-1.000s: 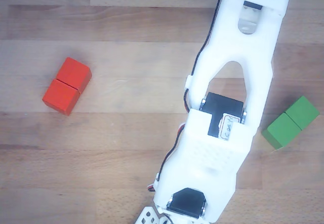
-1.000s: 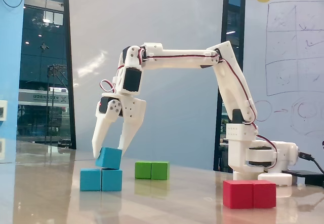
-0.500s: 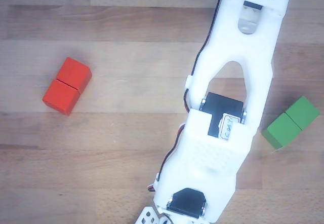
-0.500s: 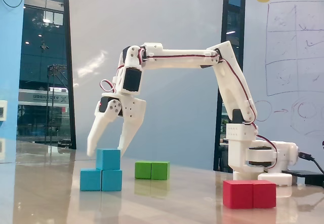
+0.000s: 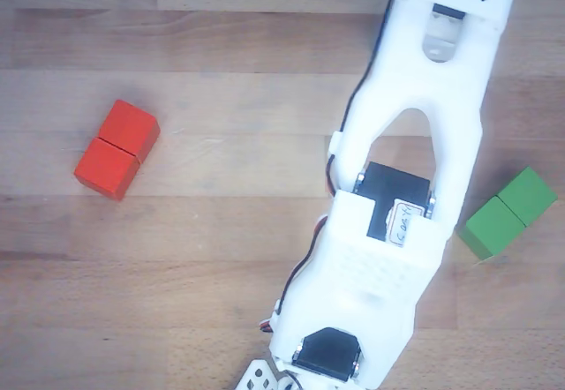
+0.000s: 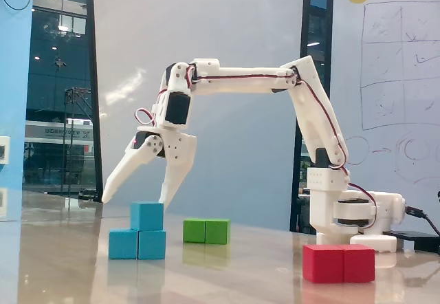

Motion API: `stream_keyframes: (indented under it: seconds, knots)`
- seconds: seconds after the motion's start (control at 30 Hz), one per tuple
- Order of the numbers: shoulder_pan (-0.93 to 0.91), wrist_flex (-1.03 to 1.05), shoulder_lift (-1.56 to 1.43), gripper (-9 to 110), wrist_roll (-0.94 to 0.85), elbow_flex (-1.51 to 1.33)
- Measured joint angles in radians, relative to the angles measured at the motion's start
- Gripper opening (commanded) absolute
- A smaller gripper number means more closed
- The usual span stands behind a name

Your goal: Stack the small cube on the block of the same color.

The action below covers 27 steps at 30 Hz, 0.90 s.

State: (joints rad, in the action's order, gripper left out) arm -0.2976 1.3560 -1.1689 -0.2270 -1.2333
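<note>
Small cube [image 6: 147, 216] sits on the right half of the blue block [image 6: 137, 244], on the counter [image 6: 227, 269] in the fixed view. I see the jaws [image 6: 135, 199] spread wide, empty, just above it. If I retreat low, the near finger could clip the cube and push it off.

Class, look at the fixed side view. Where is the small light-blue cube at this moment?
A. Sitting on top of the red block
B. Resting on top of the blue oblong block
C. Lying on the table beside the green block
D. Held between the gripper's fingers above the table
B: in the fixed view the small cube sits on the right half of the blue oblong block, while the gripper hangs wide open, its fingers clear of the cube.
</note>
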Motion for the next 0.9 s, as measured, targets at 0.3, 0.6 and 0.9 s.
stream_keyframes:
  seconds: [0.3, 0.6, 0.9]
  knots:
    - [-0.196, 0.000, 0.000, 35, 0.000, 0.000]
    - [-0.285, 0.000, 0.000, 30, 0.000, 0.000]
    - [-0.133, -0.005, -0.252, -1, 0.002, -0.196]
